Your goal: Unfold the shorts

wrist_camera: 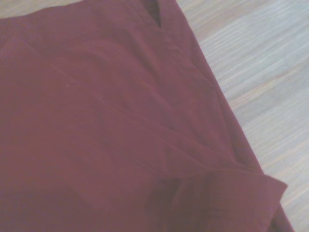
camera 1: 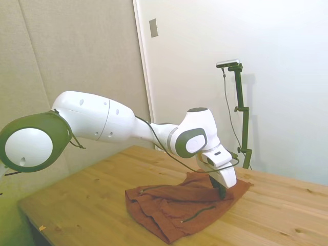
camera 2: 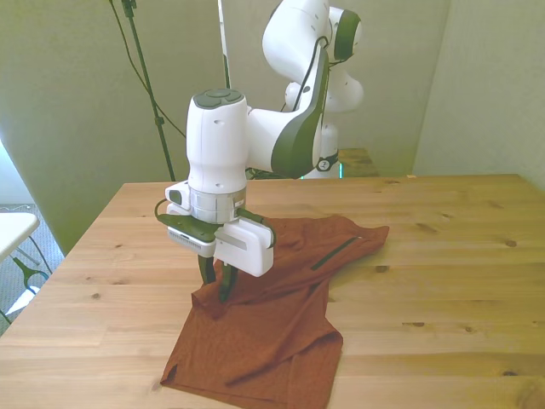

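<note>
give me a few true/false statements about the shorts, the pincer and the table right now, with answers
1. The shorts lie on the wooden table. True.
2. The pincer hangs high above the cloth, clear of it. False: it is down at the shorts, and the cloth peaks up at its tips.
3. The shorts are blue. False: rust-orange.
4. A thin dark line runs across the shorts. True.
5. The shorts lie perfectly flat. False: wrinkled, with folded edges.

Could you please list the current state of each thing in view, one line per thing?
Rust-orange soft cloth shorts: wrinkled, still partly folded, lying on the table, one edge lifted at the end effector.
End effector: down at the cloth, fingers shut on a pinch of the shorts.
White Franka arm: stretched out low over the table.
Wooden table: bears only the shorts.
</note>
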Motion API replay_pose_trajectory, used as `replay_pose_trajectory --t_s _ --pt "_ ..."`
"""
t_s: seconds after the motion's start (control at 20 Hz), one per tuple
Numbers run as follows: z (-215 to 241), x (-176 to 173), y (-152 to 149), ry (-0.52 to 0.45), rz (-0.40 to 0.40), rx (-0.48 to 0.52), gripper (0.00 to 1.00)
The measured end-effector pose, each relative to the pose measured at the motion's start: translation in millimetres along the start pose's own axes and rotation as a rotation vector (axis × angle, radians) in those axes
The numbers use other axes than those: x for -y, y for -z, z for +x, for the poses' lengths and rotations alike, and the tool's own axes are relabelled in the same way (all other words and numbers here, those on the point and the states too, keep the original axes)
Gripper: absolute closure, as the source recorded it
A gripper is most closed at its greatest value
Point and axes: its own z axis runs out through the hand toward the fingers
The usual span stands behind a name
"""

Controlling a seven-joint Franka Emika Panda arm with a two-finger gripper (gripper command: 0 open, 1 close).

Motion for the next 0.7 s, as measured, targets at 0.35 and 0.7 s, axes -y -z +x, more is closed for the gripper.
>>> replay_pose_trajectory --t_s 0.35,0.7 --pt "-2.5 3.3 5.4 0.005 0.008 0.002 1.00" --pt "-60.1 61.1 75.1 0.136 0.018 -0.026 1.00"
